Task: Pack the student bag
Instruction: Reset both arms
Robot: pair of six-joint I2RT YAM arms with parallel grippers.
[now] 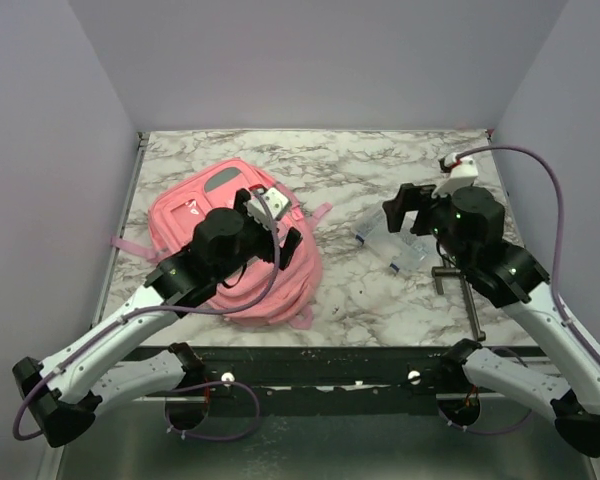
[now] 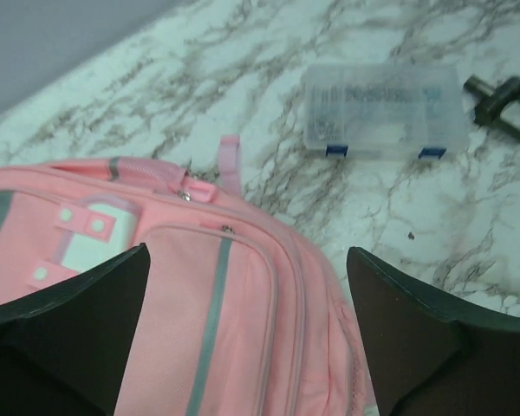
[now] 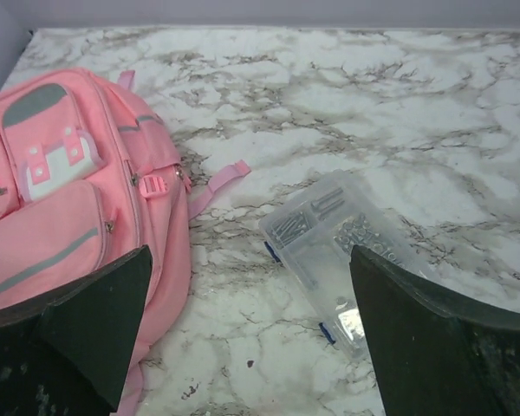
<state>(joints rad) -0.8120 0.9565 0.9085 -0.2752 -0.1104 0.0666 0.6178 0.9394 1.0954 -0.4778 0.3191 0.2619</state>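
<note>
Pink soft fabric backpack, the student bag (image 1: 185, 215), lies flat left of centre in the top view, seemingly zipped; best to open it before lifting the clear plastic latch box (image 1: 395, 245) right of centre. Left gripper (image 2: 247, 253) hovers over the bag, right gripper (image 3: 251, 251) above the box, both spread wide and empty.

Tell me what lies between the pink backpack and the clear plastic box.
Only bare marble table, with one pink strap of the backpack reaching partway toward the box; the right wrist view shows it.
</note>
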